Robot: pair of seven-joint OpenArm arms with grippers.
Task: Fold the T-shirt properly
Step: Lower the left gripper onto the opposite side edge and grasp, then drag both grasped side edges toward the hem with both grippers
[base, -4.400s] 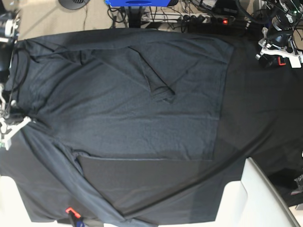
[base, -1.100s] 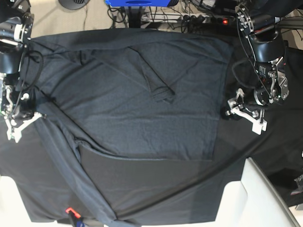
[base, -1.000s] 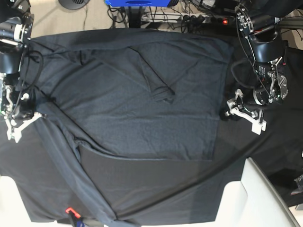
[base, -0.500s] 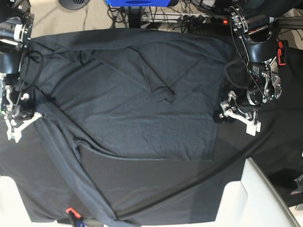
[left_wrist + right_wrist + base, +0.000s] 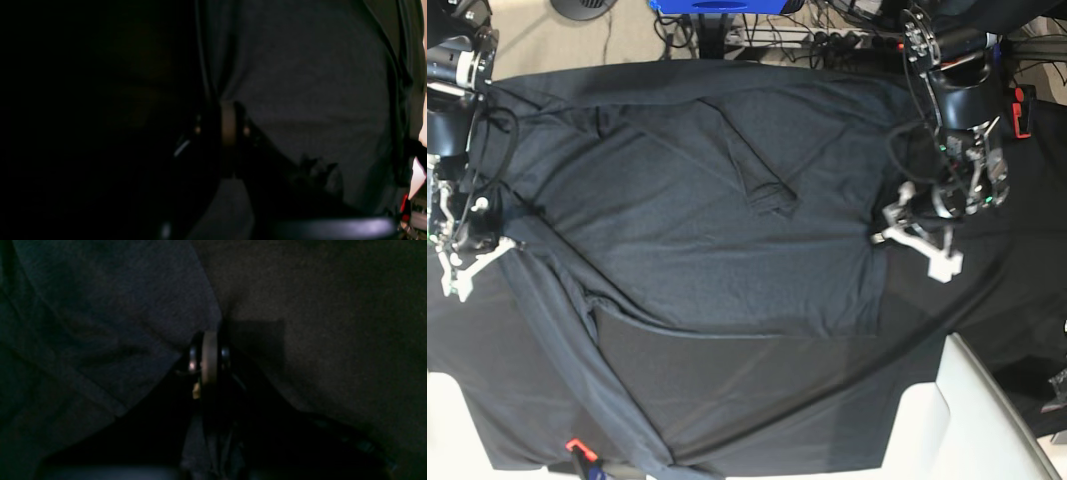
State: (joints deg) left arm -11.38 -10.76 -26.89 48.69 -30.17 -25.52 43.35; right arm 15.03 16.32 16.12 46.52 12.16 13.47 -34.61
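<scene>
While the T-shirt lies spread across the table cloth, the left gripper and the right gripper each pinch its edge; no legible writing.

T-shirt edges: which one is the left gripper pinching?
The straight hem edge of the dark charcoal knit T-shirt, on base view's right; left gripper is there, unlike the right gripper's side.

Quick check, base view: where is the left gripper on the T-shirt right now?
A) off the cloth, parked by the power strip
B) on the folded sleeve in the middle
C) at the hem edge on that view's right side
C: the left gripper sits at the T-shirt hem edge; left wrist view shows it pinched on that edge.
</scene>
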